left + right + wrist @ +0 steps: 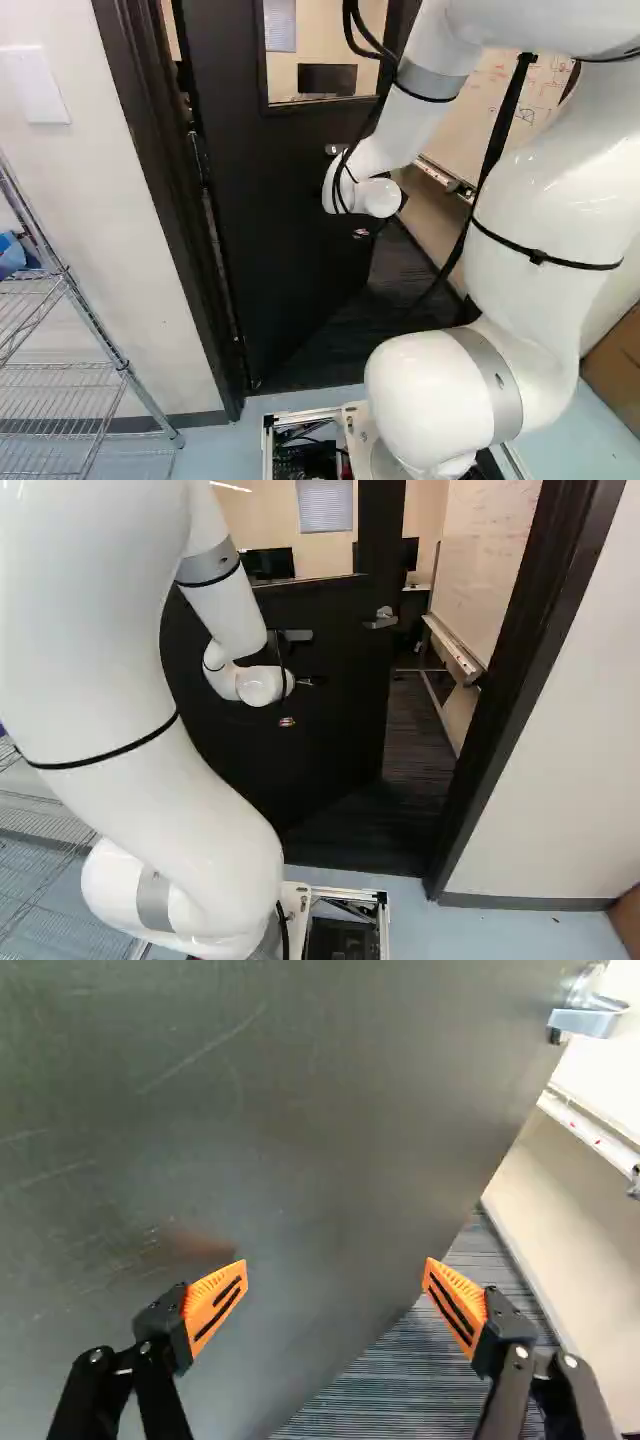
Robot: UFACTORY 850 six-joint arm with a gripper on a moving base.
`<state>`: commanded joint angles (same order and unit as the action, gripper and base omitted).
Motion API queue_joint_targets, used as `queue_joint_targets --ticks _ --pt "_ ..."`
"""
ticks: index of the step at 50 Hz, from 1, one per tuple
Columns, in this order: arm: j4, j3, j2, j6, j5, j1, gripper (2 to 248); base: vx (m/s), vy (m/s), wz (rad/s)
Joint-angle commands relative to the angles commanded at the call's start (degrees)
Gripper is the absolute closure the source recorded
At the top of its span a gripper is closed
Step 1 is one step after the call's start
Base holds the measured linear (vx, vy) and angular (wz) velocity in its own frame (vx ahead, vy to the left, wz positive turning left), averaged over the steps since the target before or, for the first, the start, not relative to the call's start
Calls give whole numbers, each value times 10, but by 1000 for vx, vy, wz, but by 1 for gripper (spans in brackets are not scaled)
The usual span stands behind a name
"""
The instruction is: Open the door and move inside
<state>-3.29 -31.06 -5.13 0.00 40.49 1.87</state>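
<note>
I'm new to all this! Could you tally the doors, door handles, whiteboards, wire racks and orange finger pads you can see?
Door: 1
Door handle: 1
Whiteboard: 1
Wire rack: 1
Orange finger pads: 2
Total: 6

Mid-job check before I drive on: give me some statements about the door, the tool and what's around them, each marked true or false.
1. The door stands partly open. True.
2. The tool is gripping the door handle. False: its fingers stand apart with nothing between them gripped, and the handle is off to one side.
3. Dark carpet shows past the door's handle edge. True.
4. The base is wholly inside the room. False: the door frame stands ahead of it.
5. A whiteboard stands beyond the doorway. True.
6. The wire shelf is at the right of the left base view. False: it is at the left.
</note>
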Motion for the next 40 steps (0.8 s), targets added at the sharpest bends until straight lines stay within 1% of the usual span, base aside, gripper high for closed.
queue_joint_targets --ticks 31,40 --pt "-130 -63 -57 0 18 33 3 -2 -1 0" --pt "-142 -83 -75 0 20 43 3 0 0 0"
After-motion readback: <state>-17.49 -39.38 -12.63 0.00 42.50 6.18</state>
